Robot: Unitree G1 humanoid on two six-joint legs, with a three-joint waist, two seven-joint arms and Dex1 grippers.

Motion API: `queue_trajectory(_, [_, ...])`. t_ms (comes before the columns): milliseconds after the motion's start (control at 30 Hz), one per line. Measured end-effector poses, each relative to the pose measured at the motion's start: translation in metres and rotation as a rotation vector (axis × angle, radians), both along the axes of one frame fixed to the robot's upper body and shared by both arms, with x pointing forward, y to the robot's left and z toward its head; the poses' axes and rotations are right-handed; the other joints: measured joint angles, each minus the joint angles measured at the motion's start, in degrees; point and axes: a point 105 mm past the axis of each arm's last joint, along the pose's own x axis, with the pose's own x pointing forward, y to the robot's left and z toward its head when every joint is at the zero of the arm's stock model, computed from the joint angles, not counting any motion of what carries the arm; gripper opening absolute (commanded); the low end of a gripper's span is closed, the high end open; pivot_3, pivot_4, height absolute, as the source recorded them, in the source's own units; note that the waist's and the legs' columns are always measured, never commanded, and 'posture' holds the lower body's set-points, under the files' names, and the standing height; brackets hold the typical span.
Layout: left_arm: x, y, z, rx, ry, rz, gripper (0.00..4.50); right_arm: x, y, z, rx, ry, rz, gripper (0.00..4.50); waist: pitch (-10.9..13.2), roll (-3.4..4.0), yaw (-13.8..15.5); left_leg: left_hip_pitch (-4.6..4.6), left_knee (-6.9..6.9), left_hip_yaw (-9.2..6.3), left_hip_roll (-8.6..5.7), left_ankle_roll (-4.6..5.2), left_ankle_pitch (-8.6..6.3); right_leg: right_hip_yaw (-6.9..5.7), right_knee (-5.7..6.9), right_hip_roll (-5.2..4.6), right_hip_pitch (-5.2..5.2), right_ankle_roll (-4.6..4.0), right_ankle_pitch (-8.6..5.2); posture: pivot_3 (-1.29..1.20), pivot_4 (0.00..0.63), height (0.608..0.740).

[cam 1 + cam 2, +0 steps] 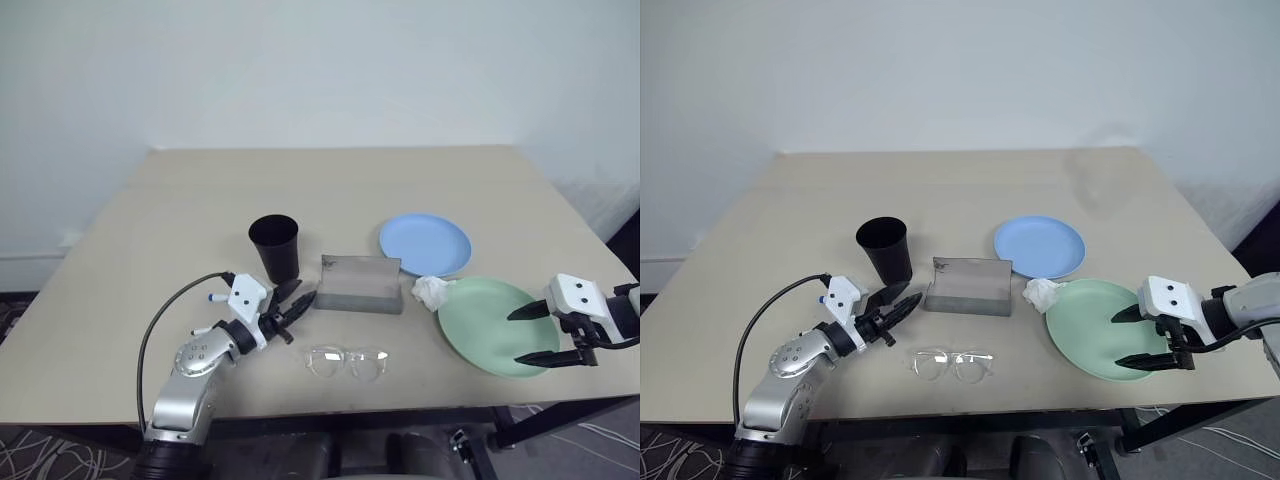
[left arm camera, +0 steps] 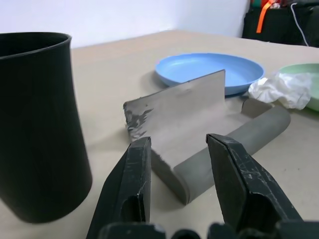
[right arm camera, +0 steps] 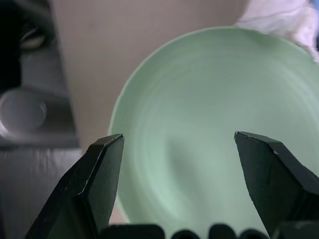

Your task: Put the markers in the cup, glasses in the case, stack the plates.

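At the table's left, my left gripper [image 1: 292, 306] points level at the open case [image 1: 361, 284], fingers apart on nothing, the cup [image 1: 273, 247] just beside it at its 11 o'clock. I see a blue tip [image 1: 213, 297] poking out behind the left wrist; I cannot tell what it is part of. My worry here: a careless swing of this arm could clip the cup and tip it, or shove the case, whose lid stands up at the back. The open tray is shallow and light-looking, so it may well slide rather than stay put.

The glasses [image 1: 347, 361] lie flat near the table's front edge, at 6 o'clock from the case and apart from it. I judge them awkward: thin clear frame, little to pinch, and a push towards me could send them off the edge.

At 3 o'clock from the case sits a crumpled tissue [image 1: 431, 291], touching the green plate [image 1: 480, 325] on its rim. It stands between the two plates' stacking: if it rides along, the blue plate [image 1: 425, 244], at 1 o'clock from the case, would sit crooked.

On the right, my right gripper [image 1: 534, 335] hovers over the green plate's near-right rim, fingers wide apart, holding nothing. That rim sits a little in from the table edge; a downward press there could flip the plate.
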Motion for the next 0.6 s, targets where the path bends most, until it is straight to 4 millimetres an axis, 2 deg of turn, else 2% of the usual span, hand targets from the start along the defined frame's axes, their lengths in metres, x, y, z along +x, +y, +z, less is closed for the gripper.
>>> queue_trajectory(133, [0.001,-0.001,0.000,0.001,-0.001,-0.005,1.78,0.001,-0.011,-0.013,-0.078,0.039,0.036,3.85,0.0,0.02,0.0,0.01,0.01,0.23,0.03,0.01,0.00,0.05,0.00,-0.03,-0.04,0.00,0.01,0.00,0.000,0.740])
queue_trajectory(333, [0.000,0.000,-0.001,0.001,-0.003,-0.003,1.78,0.035,-0.031,0.008,-0.096,-0.047,-0.071,3.85,0.0,-0.02,0.0,0.24,0.02,0.92,0.32,0.09,-0.05,0.17,-0.01,-0.05,-0.07,0.02,0.08,0.00,0.000,0.740])
queue_trajectory(600, [0.000,-0.001,-0.001,0.000,-0.001,-0.002,1.78,0.047,-0.040,-0.003,-0.073,-0.025,-0.159,3.85,0.0,0.01,0.0,0.31,0.03,1.12,0.40,0.11,-0.07,0.31,0.00,-0.03,-0.08,-0.06,0.23,0.00,0.000,0.740])
